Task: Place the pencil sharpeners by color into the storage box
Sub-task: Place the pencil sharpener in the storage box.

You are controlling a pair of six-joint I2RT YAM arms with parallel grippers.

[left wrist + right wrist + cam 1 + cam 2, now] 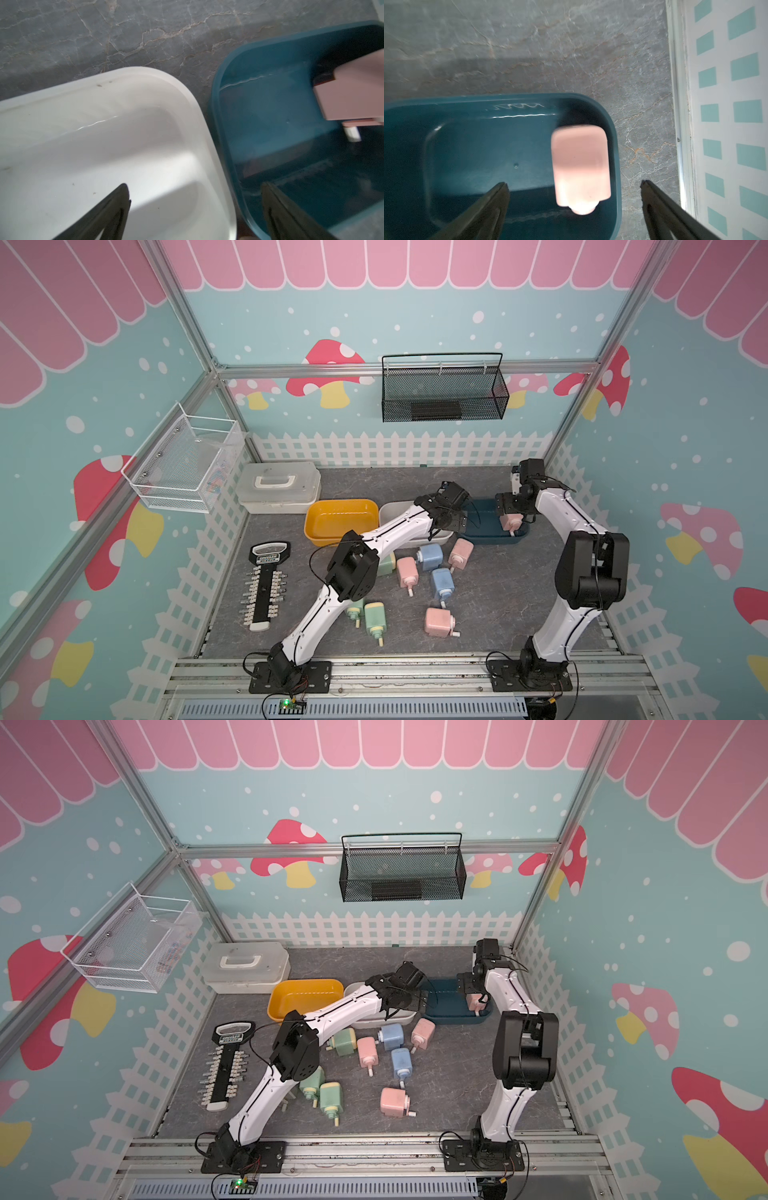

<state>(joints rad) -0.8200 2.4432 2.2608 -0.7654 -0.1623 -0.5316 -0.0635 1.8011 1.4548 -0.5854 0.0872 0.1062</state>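
Both my left jaws and my right jaws stood spread wide, gripping nothing. My right jaws hung over the right-hand end of the teal tray (508, 99). The pink sharpener (580, 168) lay inside that tray below them. In the right wrist view it sat between my fingers (492, 207), touched by neither, and it looked blurred. In both top views it rested against the tray's near wall, crank stub pointing toward my bases.

My left jaws hung over the place where the white tray (104, 145) and the teal tray stood just beside each other, one finger above each. The yellow tray (340, 522) stood on the white tray's other side.

On the table (498, 593) in front of the trays lay three loose pink sharpeners (407, 572), two blue sharpeners (442, 585) and three green sharpeners (375, 620), two of the green partly hidden by my left arm.
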